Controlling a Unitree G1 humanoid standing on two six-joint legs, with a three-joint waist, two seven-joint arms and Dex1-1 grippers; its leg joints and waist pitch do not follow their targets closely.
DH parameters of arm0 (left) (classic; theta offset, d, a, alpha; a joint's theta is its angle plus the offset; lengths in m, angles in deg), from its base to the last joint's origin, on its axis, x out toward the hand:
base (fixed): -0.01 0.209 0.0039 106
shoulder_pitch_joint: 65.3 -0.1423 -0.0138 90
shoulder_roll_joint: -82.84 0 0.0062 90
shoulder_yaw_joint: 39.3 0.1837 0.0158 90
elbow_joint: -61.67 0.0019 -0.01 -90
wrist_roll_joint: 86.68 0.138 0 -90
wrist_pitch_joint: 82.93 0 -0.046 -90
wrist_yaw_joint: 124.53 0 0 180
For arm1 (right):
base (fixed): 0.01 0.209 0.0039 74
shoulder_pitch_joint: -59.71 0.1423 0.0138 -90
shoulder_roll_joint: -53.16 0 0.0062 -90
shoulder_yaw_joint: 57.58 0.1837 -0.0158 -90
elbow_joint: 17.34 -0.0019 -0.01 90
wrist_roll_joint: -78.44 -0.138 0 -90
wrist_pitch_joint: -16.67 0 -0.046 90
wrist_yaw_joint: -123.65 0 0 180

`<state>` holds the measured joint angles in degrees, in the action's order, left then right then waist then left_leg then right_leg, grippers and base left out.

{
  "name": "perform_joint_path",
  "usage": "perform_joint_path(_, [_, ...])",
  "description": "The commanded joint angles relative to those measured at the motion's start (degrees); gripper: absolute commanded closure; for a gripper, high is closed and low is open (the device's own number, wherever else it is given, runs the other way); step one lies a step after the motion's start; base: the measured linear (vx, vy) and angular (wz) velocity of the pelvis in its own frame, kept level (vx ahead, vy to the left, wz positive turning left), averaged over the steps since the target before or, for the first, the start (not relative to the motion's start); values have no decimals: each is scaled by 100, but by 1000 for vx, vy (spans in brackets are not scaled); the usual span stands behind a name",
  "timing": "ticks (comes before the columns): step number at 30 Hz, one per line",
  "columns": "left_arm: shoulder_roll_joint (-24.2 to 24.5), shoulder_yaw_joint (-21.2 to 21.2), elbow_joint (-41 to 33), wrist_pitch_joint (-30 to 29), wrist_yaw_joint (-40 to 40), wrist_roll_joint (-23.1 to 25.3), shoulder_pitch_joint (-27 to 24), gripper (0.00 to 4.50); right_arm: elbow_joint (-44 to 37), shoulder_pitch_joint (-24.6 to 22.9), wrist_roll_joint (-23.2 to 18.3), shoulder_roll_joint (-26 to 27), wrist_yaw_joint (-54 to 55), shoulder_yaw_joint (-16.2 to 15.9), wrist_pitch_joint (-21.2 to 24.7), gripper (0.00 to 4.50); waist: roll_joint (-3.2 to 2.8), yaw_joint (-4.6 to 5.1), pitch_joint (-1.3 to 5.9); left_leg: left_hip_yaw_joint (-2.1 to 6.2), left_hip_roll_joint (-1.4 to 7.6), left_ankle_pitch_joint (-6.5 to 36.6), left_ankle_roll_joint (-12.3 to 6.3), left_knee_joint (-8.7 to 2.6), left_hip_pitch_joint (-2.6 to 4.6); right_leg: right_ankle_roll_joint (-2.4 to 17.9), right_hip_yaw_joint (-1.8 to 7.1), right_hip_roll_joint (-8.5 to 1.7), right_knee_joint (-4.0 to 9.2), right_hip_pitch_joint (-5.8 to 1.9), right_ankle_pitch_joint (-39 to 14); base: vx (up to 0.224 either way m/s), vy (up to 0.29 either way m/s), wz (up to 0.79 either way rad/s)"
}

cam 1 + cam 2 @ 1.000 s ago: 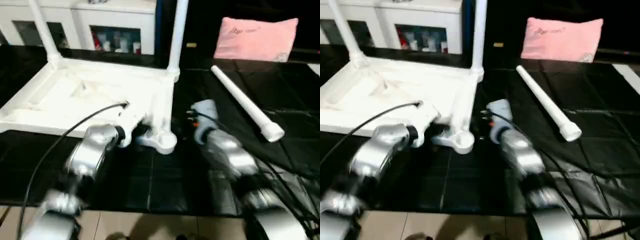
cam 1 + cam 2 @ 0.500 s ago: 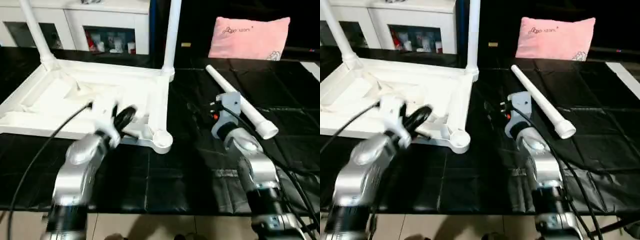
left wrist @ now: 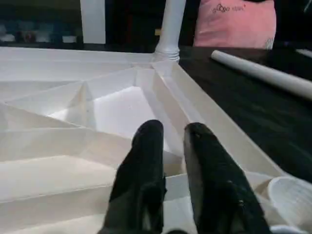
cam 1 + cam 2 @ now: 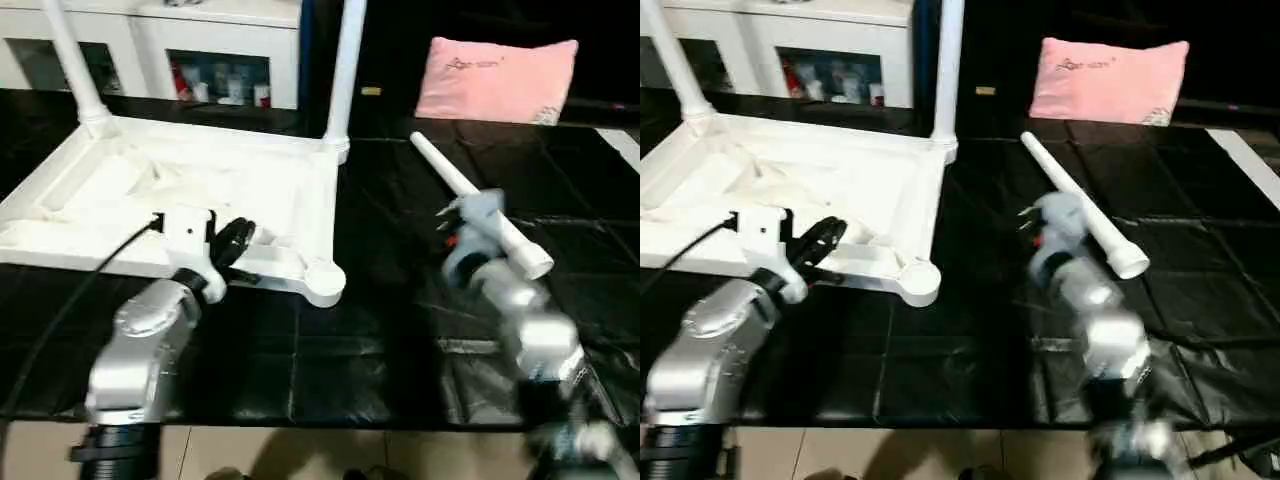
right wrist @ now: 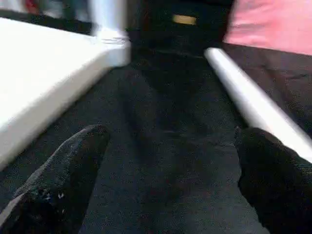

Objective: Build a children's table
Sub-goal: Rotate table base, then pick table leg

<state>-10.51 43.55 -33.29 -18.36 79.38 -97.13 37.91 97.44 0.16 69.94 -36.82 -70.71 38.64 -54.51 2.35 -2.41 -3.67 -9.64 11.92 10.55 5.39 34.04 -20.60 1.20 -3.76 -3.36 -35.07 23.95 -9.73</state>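
Tabletop [image 4: 120, 190] is lying upside down on the black mat with two legs standing in its far sockets. We are reaching our right gripper [image 5: 170, 161], jaws spread wide, toward the loose leg [image 4: 480, 205]; our left gripper [image 3: 173, 146], slightly parted and empty, is hovering over the ribs. Next we judge we must straddle the leg and clench.

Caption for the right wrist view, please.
Right gripper open over black mat, loose table leg beside one finger, tabletop opposite.
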Motion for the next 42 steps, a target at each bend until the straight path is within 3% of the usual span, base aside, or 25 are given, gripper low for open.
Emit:
perform_joint_path(1, [175, -47, -199, -158, 219, -93, -96, 329, 639, 326, 126, -303, -116, 132, -147, 0, -123, -20, 417, -26, 15, 1014, -91, -328, -10, 697, 241, -289, 421, -329, -1275, 0, 0, 0])
perform_joint_path(2, [283, -47, -272, -206, 312, -128, -148, 329, 1011, 522, 184, -484, -175, 130, -241, 0, -91, -19, 426, -32, 6, 995, -114, -318, -13, 807, 233, -281, 406, -353, -1122, 0, 0, 0])
perform_joint_path(4, [470, -56, -447, -312, 458, -172, -247, 318, 1652, 863, 266, -797, -259, 144, -374, 0, -109, -38, 439, -38, 12, 979, -169, -291, -8, 977, 221, -295, 386, -353, -1039, 0, 0, 0])
perform_joint_path(9, [814, -85, -826, -499, 738, -374, -345, 282, 2780, 1460, 410, -1236, -398, 82, -580, 0, -110, -67, 427, -35, 24, 975, -231, -285, -33, 1141, 198, -295, 380, -361, -1042, 0, 0, 0])
perform_joint_path(11, [1178, -126, -1219, -702, 1053, -572, -475, 267, 3518, 1856, 506, -1401, -492, 50, -736, 0, -141, -87, 422, -24, 30, 1180, -191, -279, -17, 1220, 183, -303, 372, -346, -1189, 0, 0, 0])
perform_joint_path(17, [1745, -221, -1833, -1226, 1416, -821, -693, 200, 4416, 2294, 755, -1504, -414, -26, -933, 0, -247, -179, 378, -7, 20, 1538, -112, -269, -8, 1163, 171, -316, 390, -306, -1709, 0, 0, 0])
perform_joint_path(21, [2092, -313, -2112, -1484, 1554, -946, -847, 171, 4738, 2414, 863, -1556, -309, -60, -858, 0, -274, -264, 364, -3, 14, 1572, -104, -270, -17, 1150, 170, -307, 388, -291, -1763, 0, 0, 0])
perform_joint_path(22, [2193, -345, -2182, -1570, 1579, -996, -877, 158, 4853, 2451, 845, -1563, -326, -26, -801, 0, -315, -284, 343, 4, 11, 1596, -97, -275, -19, 1150, 172, -310, 384, -279, -1781, 0, 0, 0])
perform_joint_path(25, [2374, -385, -2303, -1729, 1605, -1033, -947, 145, 5015, 2476, 871, -1560, -388, 0, -763, 0, -334, -309, 279, 11, 6, 1811, -87, -294, -16, 1097, 164, -302, 407, -250, -2047, 0, 0, 0])
perform_joint_path(31, [2563, -471, -2555, -1982, 1657, -1173, -1173, 145, 5133, 2399, 823, -1538, -350, 126, -738, 0, -373, -336, 242, 5, -10, 1752, -148, -291, -28, 1048, 167, -298, 420, -243, -2141, 0, 0, 0])
perform_joint_path(33, [2616, -486, -2628, -2037, 1649, -1227, -1218, 145, 5158, 2351, 831, -1551, -333, 145, -681, 0, -461, -339, 182, 23, -3, 1787, -143, -307, -45, 1053, 162, -299, 413, -221, -2157, 0, 0, 0])
perform_joint_path(35, [2637, -465, -2635, -2052, 1651, -1229, -1215, 145, 5170, 2314, 827, -1561, -300, 155, -643, 0, -423, -327, 193, 17, -8, 1833, -146, -303, -32, 1052, 158, -291, 425, -232, -2165, 0, 0, 0])
perform_joint_path(36, [2667, -448, -2652, -2069, 1668, -1236, -1223, 145, 5181, 2276, 792, -1574, -271, 197, -600, 0, -449, -325, 167, 20, -12, 1798, -167, -310, -48, 1074, 161, -285, 418, -225, -2100, 0, 0, 0])
perform_joint_path(42, [2772, -454, -2710, -2143, 1737, -1293, -1269, 145, 5222, 2149, 679, -1629, -283, 332, -467, 0, -478, -319, 149, 7, -17, 1716, -237, -301, -50, 1139, 157, -274, 419, -225, -2018, 0, 0, 0])
